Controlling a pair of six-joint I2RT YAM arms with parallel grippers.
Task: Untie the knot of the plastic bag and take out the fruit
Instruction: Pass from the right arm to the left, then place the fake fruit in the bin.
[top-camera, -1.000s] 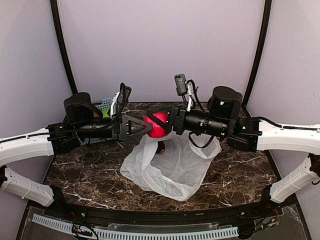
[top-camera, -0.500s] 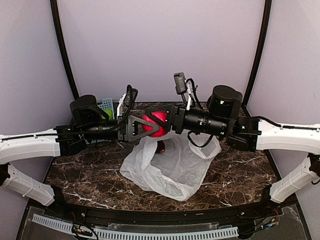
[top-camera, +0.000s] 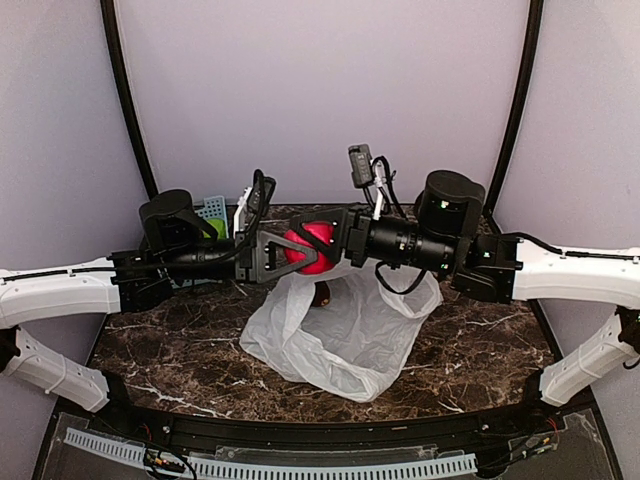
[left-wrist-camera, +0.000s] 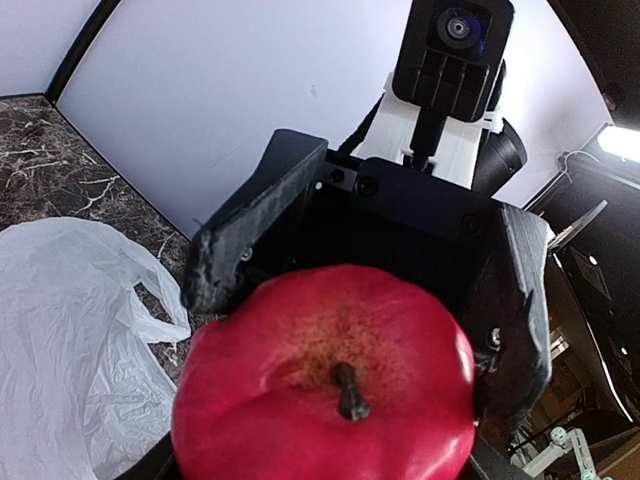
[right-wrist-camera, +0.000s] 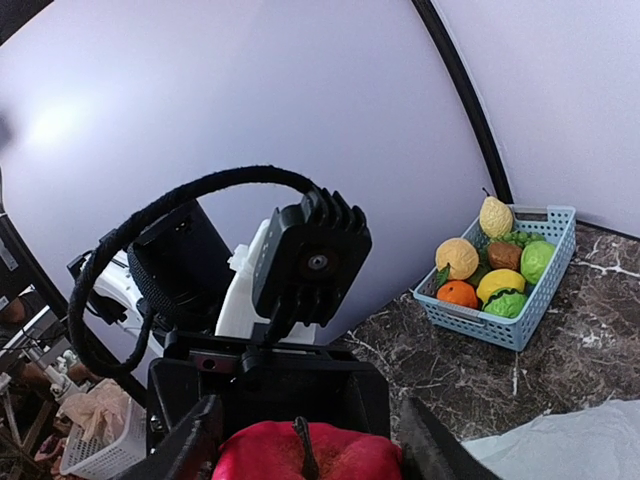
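Fruit aloft: red apple (top-camera: 314, 248) hangs mid-frame above the plastic bag (top-camera: 345, 335), pinched by the left gripper. The right gripper straddles it (contact unclear). It is probably firm and slippery, so grip across its widest part.

Top view looks down from behind; opposed wrist views closely share the red fruit (left-wrist-camera: 325, 375).
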